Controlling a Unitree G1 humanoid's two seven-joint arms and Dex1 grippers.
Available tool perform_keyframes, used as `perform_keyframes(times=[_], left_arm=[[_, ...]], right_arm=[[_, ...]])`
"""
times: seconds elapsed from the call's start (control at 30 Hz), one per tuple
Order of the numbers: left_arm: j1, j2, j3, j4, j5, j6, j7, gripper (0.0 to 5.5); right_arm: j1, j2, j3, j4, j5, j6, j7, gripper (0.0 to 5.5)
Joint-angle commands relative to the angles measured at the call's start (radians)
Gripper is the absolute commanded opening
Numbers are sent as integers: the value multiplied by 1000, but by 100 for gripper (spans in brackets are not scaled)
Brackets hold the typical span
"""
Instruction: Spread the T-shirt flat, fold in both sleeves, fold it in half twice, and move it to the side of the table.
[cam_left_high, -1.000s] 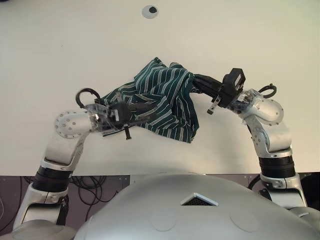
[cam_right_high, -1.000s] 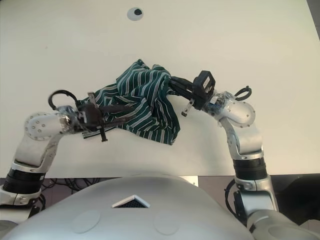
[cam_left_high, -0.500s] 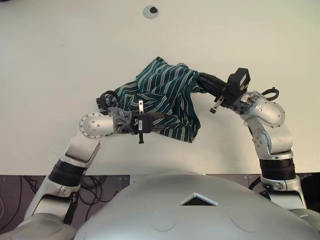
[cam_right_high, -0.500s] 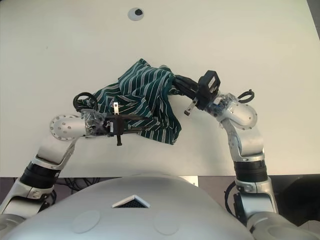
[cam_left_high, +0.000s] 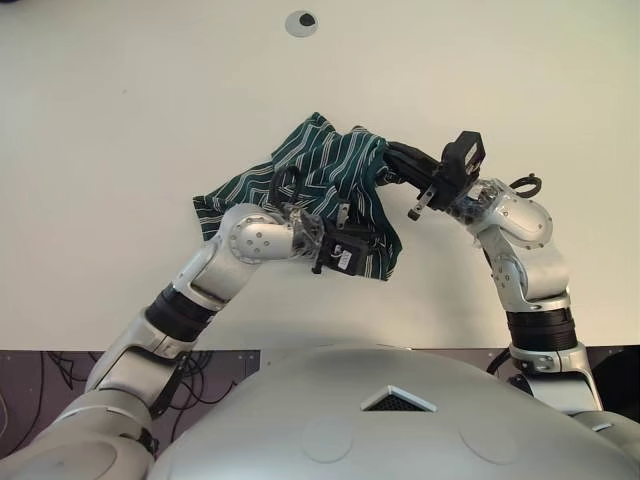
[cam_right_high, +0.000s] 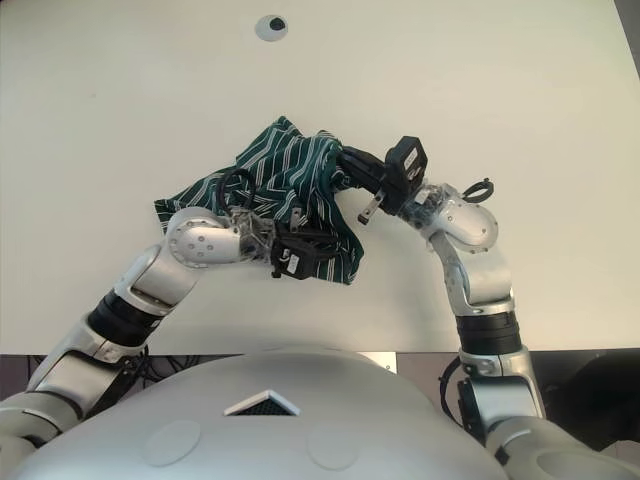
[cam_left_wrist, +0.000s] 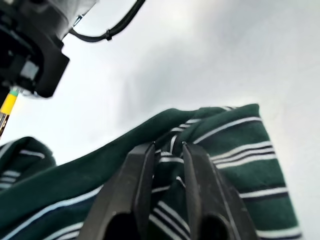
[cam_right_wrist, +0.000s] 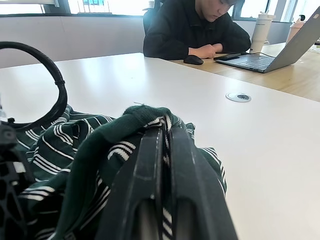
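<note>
The dark green T-shirt with thin white stripes (cam_left_high: 335, 165) sits crumpled in a raised bunch near the middle of the white table (cam_left_high: 130, 100), on the half nearer to us, and is neither spread nor folded. One corner trails out flat on the tabletop toward our left side, and a looser flap hangs at the near right edge of the bunch.

We hold the cloth at one place, with our right gripper. Our left gripper (cam_left_wrist: 167, 148) has its two dark fingers (cam_left_wrist: 136, 192) drawn close together, with a ridge of striped fabric lying unpinched in the narrow gap between them. Our right gripper (cam_right_wrist: 164, 124) comes in from the right side of the bunch, and its fingers (cam_right_wrist: 145, 185) are pressed almost together on a fold of the shirt's upper edge, which rises just past the tips.

From the head, our left forearm (cam_left_high: 265, 240) lies across the front of the shirt and hides part of its lower half, and the left fingertips lie over the cloth there. In the right wrist view a black cable loop (cam_right_wrist: 55, 85) stands in front of the striped fabric.

Farther out, a round grey cable grommet (cam_left_high: 300, 22) is set into the table, well apart from the shirt. Beyond the table's far edge we see a wooden desk (cam_right_wrist: 295, 80) with a silver laptop (cam_right_wrist: 280, 50) open on it.
</note>
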Motion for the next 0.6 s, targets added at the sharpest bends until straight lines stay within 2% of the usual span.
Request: perform_keyframes(times=[0.03,0.27,0.47,0.6], left_arm=[[-39,-2,-31,45,53,24,-3,97],[-61,26,-85,60,97,50,-59,97],[-60,42,-91,66,100,67,-73,2],[-51,44,-79,70,81,45,-54,2]], right_arm=[[-17,9,9,16,-5,4,-5,0],[-23,12,20,27,-11,4,-9,0],[-26,12,20,41,-12,2,-12,0],[-31,14,18,54,-14,-1,-14,0]])
